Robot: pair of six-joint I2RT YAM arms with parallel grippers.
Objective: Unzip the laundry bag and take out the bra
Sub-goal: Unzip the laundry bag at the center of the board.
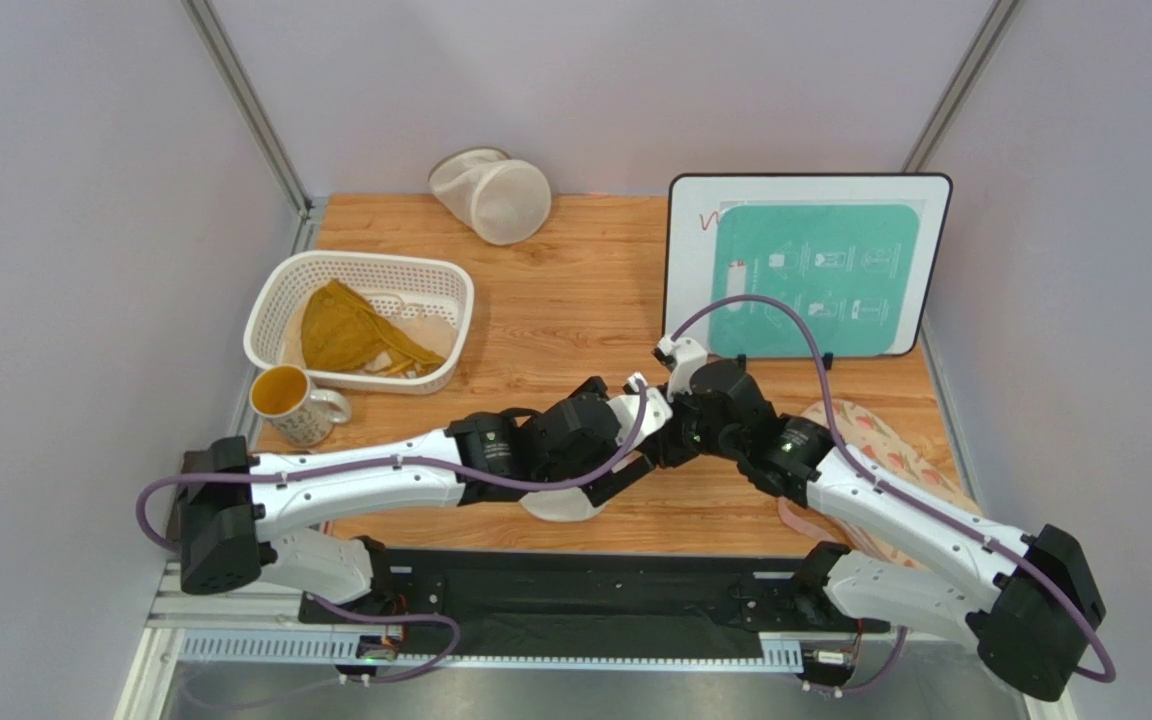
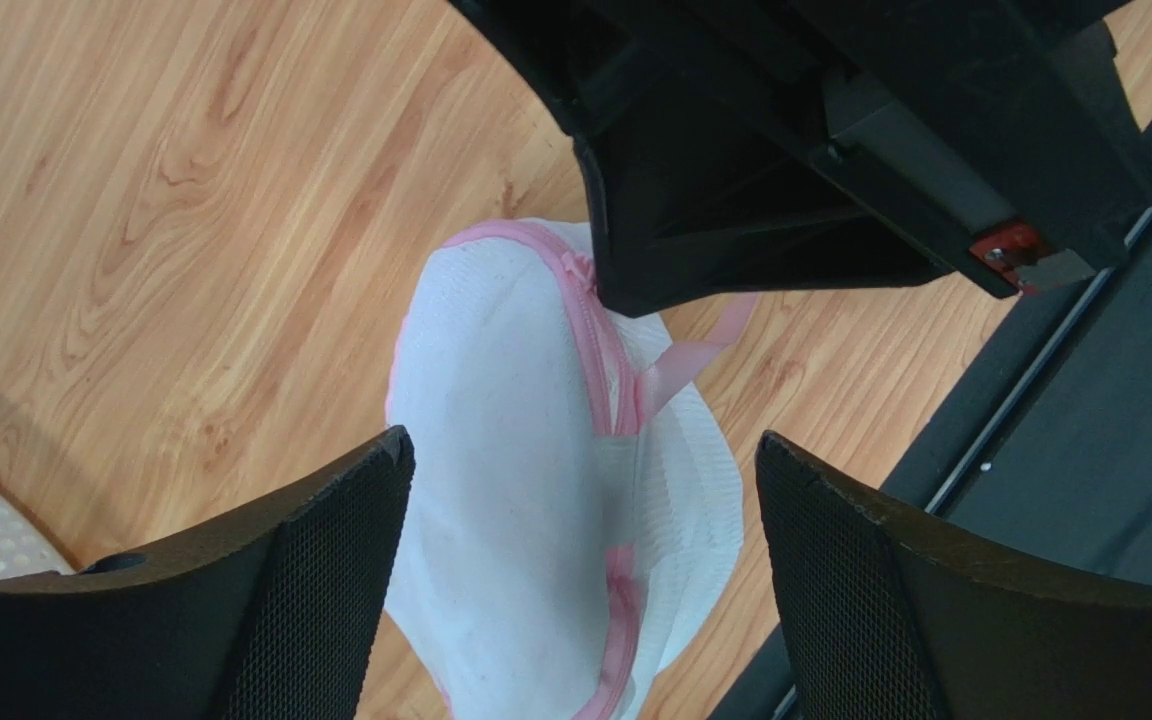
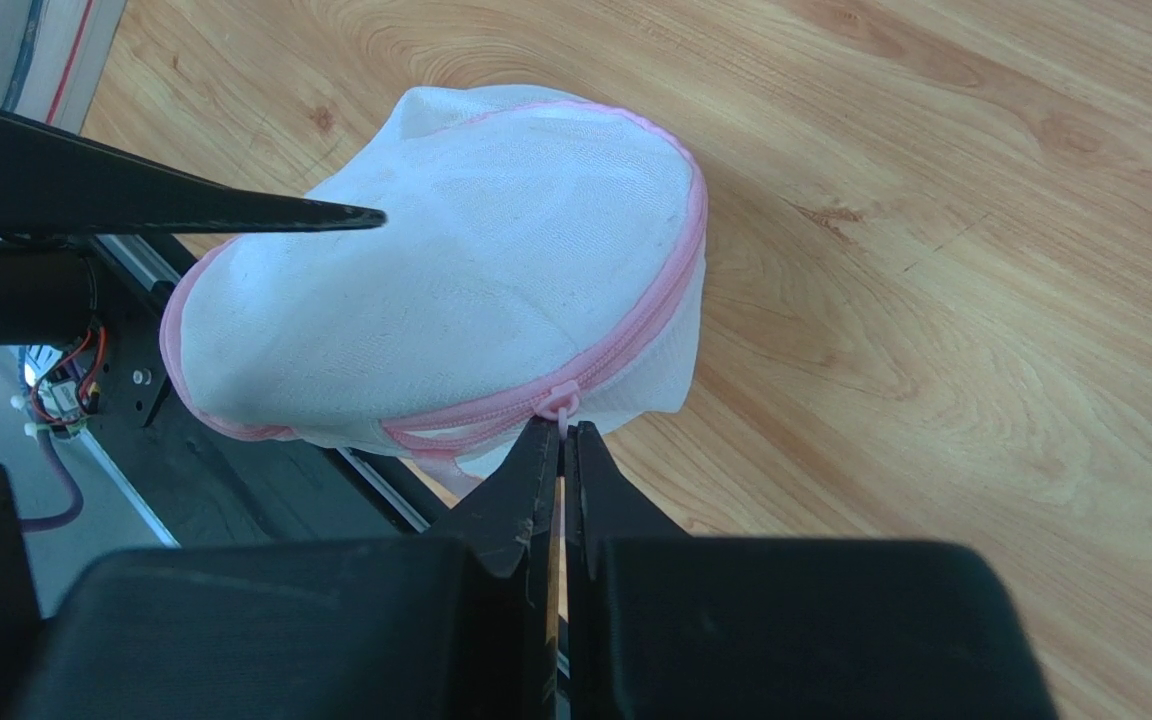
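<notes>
Two hands met over the laundry bag (image 3: 447,270), which lay at the near edge of the table (image 1: 582,300), just short of the black rail. The right hand (image 3: 563,435) had its fingers pressed together at the zipper pull (image 3: 560,402), and appeared to be pinching it, though the tab itself was barely visible between the tips. The left hand (image 2: 582,438) was spread wide, one finger on each side of the dome; whether either pad touched the mesh could not be told. The zipper looked fully shut, so the unzipping was judged to be only at its start. To do it well, the left hand would probably need to close on the mesh or pink trim close behind the pull, so that the soft pouch was pinned and not dragged along; the right hand should then draw the pull along the curve of the pink track, not straight off it, keeping the pull low to avoid slipping from the small tab. No bra showed; it was presumably inside the pouch. Counted on the table were one laundry bag, one cream mesh bag (image 1: 500,198), one white basket (image 1: 270,308) holding one mustard garment (image 1: 339,327), one mug (image 1: 285,398), one pink patterned cloth (image 1: 883,443) and one instruction board (image 1: 815,263).
</notes>
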